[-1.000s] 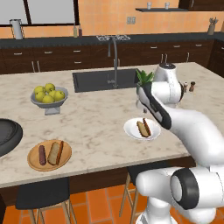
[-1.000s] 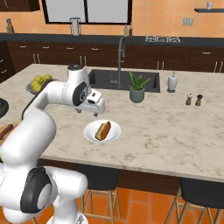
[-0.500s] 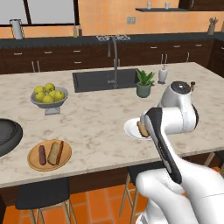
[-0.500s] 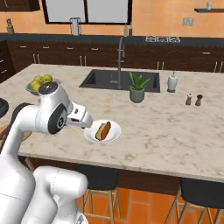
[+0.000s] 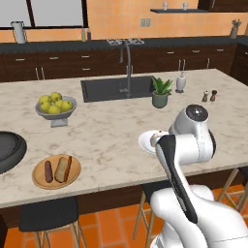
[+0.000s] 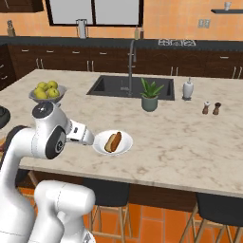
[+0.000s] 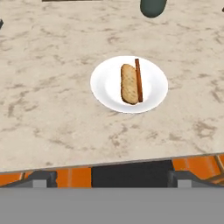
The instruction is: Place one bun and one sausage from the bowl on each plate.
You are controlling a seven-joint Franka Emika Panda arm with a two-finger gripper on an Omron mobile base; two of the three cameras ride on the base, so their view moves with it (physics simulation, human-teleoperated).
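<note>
- Gripper: jaws spread to full width, nothing between them. In the hand view it sits back over the counter's front edge, well apart from the white plate.
- White plate: carries only one bun, its two halves lying side by side and touching, near the middle of the plate.
- Wooden plate: in the left base view it carries one bun and one sausage, lying next to each other.
- Bowl: dark, at the far left edge of the counter; its inside cannot be seen from here.
- Task status, as a judgement: only the wooden plate appears served; the white plate still needs a sausage.
- Handling, bun: likely light and soft; it would dent under a hard squeeze. Grip across the short width at mid-length with gentle pressure.
- Handling, sausage: likely light, firmer, smooth and prone to rolling. Grip across its diameter at mid-length.
</note>
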